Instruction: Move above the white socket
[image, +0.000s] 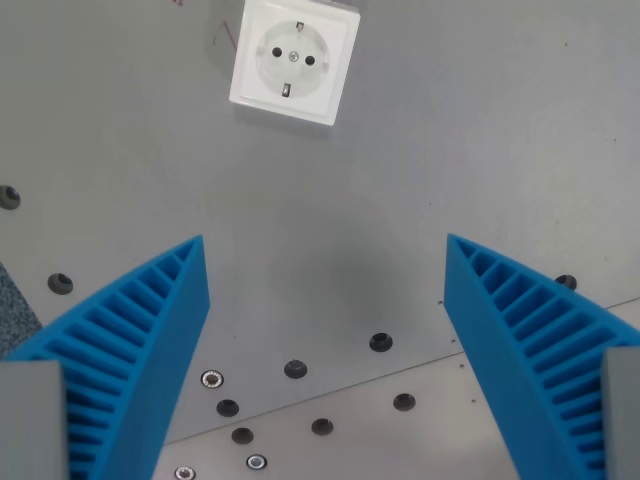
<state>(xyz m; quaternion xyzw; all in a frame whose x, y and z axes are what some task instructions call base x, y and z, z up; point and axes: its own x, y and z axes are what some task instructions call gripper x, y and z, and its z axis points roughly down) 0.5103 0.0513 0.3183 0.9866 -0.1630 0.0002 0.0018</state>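
Two blue ribbed fingers (325, 250) stood spread wide, nothing between them | white socket (294, 60) lay flat on the grey bench (480, 130) at 12 o'clock, slightly toward 11, well apart from the fingertips | dark screw holes (381, 342) dotted the bench at 6 o'clock

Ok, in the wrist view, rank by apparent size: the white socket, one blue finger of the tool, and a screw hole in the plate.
1. Blue finger, though it sits nearest the camera, which inflates it.
2. White socket.
3. Screw hole, clearly smallest.
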